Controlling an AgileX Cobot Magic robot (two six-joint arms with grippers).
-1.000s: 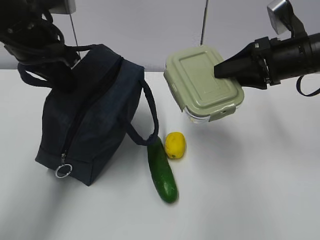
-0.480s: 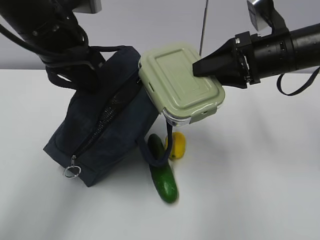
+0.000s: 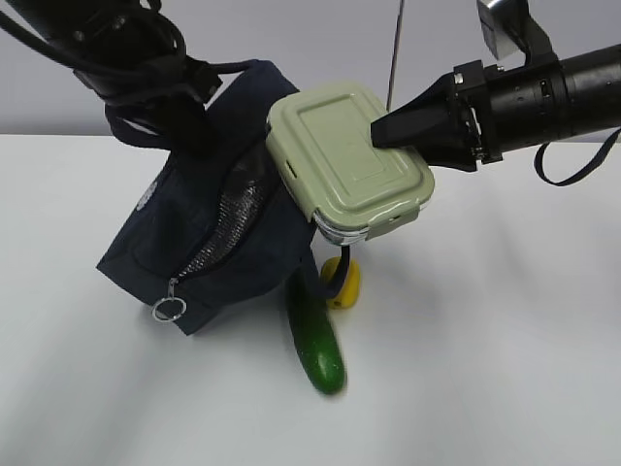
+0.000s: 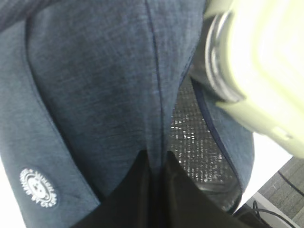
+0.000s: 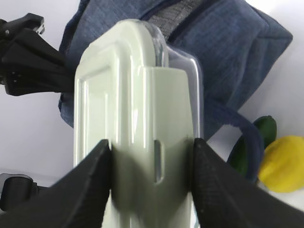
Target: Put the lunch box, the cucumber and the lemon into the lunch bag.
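The navy lunch bag (image 3: 194,228) sits left of centre, tilted, its zipper gaping so the silvery lining (image 3: 233,218) shows. My left gripper (image 3: 184,83) is shut on the bag's top fabric (image 4: 156,156) and holds it up. My right gripper (image 3: 388,126) is shut on the lunch box (image 3: 344,155), sage-green lid up, held in the air next to the bag's opening; the right wrist view shows it clamped (image 5: 142,142). The cucumber (image 3: 315,335) and the lemon (image 3: 342,282) lie on the table below the box, partly behind a bag handle.
A metal ring pull (image 3: 168,310) hangs at the bag's front corner. A thin vertical rod (image 3: 395,44) stands behind the lunch box. White table (image 3: 485,369) stretches to the right and front.
My right gripper has carried the lunch box left, from over the table to beside the bag. My left gripper has pulled the bag's top up and right, opening the zipper gap.
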